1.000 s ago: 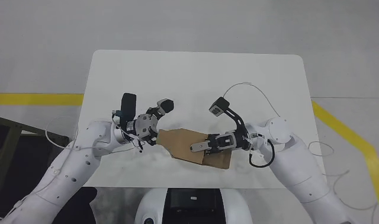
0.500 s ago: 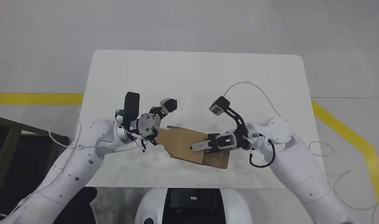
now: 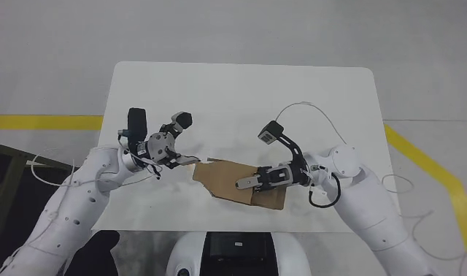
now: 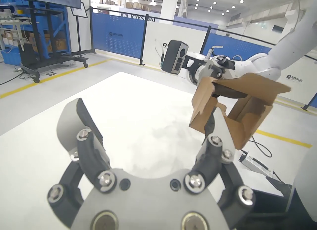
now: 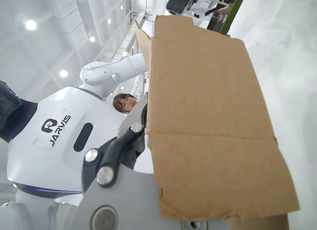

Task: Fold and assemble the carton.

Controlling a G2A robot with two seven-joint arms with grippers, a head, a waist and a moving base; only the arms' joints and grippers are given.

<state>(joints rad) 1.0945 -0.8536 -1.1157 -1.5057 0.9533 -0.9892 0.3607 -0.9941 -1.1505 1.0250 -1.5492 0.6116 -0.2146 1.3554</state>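
2 grippers noted. Of these, the right gripper (image 3: 241,181) is clenched on a panel of the brown part-folded cardboard carton (image 3: 219,175), holding it above the near middle of the white bench (image 3: 306,93). The carton's long axis runs left to right, with its open end facing left. The left gripper (image 3: 187,140) stands just left of that end, fingers (image 4: 84,119) spread and grasping nothing. Whether 1 finger touches the carton's edge cannot be told. Judgement: the left arm is free and nearest the loose flaps, so the next fold calls for it to close rightward onto that end.
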